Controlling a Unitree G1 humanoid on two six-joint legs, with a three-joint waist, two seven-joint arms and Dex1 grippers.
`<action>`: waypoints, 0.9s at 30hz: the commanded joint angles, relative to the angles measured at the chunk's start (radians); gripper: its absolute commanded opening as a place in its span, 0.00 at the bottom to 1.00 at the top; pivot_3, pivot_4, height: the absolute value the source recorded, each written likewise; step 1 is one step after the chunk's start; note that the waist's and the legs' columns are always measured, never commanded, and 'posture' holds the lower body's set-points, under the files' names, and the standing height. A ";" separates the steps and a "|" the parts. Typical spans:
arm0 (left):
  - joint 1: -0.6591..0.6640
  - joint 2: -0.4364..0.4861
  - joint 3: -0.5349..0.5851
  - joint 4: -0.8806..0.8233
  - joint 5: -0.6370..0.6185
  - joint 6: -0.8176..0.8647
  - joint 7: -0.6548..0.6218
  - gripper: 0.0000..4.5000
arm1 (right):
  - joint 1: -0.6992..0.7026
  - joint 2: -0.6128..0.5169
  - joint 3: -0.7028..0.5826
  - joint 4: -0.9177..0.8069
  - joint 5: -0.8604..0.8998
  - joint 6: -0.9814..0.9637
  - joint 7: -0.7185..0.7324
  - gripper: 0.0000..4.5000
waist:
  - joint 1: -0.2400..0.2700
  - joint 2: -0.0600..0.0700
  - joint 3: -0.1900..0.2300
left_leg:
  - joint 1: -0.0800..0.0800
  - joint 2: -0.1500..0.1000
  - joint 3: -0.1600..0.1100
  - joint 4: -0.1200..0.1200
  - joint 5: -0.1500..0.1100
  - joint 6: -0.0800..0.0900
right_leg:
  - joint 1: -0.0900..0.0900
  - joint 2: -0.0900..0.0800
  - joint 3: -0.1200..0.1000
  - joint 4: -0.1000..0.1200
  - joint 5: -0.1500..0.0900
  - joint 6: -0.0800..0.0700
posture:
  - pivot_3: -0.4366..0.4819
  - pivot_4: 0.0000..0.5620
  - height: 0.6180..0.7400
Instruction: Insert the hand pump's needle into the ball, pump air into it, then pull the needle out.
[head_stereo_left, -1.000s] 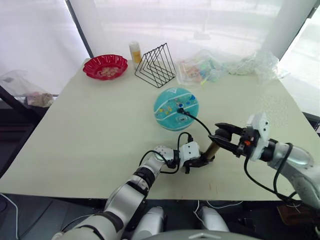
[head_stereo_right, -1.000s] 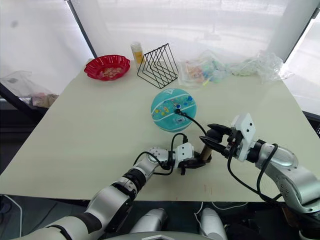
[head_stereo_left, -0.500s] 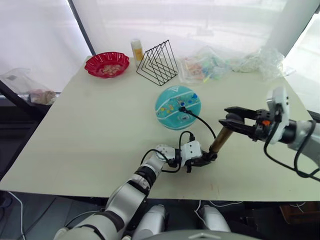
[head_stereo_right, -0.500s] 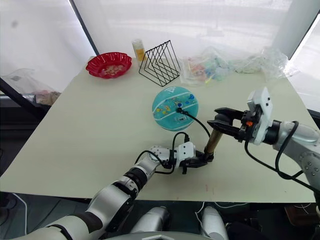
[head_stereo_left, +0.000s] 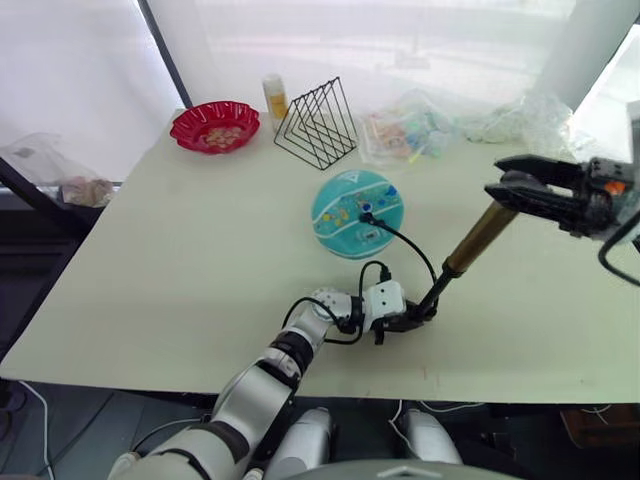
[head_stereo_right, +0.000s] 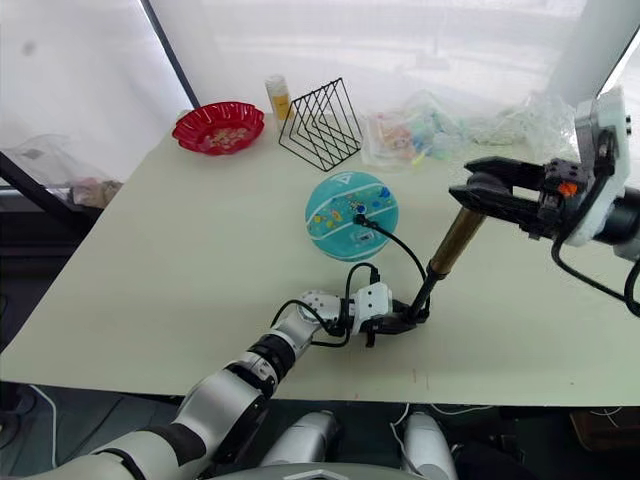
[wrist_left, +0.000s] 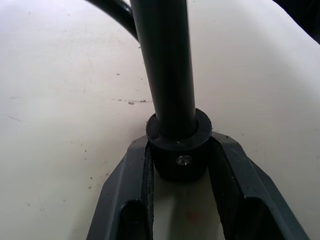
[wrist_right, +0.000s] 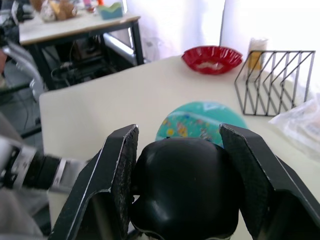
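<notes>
The teal ball (head_stereo_left: 352, 206) lies mid-table. A small black fitting (head_stereo_left: 366, 216) sits on its top, and the needle itself is too small to make out. From there the thin black hose (head_stereo_left: 415, 252) curves down to the hand pump's lower end. My left gripper (head_stereo_left: 418, 318) is shut on that black end cap (wrist_left: 179, 150), low on the table. A thin black rod rises from the cap to the brass cylinder (head_stereo_left: 481, 237). My right gripper (head_stereo_left: 508, 187) is shut on the pump's black handle (wrist_right: 182, 185), raised up and to the right of the ball.
At the back left stand a red bowl (head_stereo_left: 214, 126), a small yellow-labelled bottle (head_stereo_left: 271, 97) and a black wire rack (head_stereo_left: 317, 125). Crumpled clear plastic bags (head_stereo_left: 410, 135) lie along the far edge. The table's front edge runs just below my left gripper.
My right gripper has risen and swung right with the handle, drawing the pump out long so the black rod shows. My left gripper has stayed on the lower cap.
</notes>
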 joint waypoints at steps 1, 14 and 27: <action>0.064 0.038 -0.063 0.103 0.089 0.050 -0.024 0.25 | 0.079 0.064 0.096 -0.003 -0.183 -0.060 -0.071 0.47 | -0.003 -0.005 -0.003 | 0.002 0.000 0.000 0.000 0.000 0.000 | 0.001 0.000 0.000 0.000 0.000 0.000 | 0.48 0.27 1.00; 0.073 0.044 -0.060 0.102 0.089 0.046 -0.020 0.25 | 0.321 0.286 0.315 0.043 -0.506 -0.303 -0.135 0.47 | 0.000 -0.008 -0.013 | 0.009 0.001 0.000 -0.005 0.000 0.000 | 0.005 0.003 0.002 0.000 0.000 0.000 | 0.48 0.27 1.00; 0.070 0.039 -0.062 0.103 0.090 0.045 -0.025 0.25 | -0.019 0.055 -0.026 -0.015 -0.104 -0.072 -0.070 0.47 | 0.002 0.012 0.004 | 0.004 -0.001 0.003 -0.003 0.001 0.001 | 0.001 0.000 0.005 0.000 0.001 0.001 | 0.48 0.27 1.00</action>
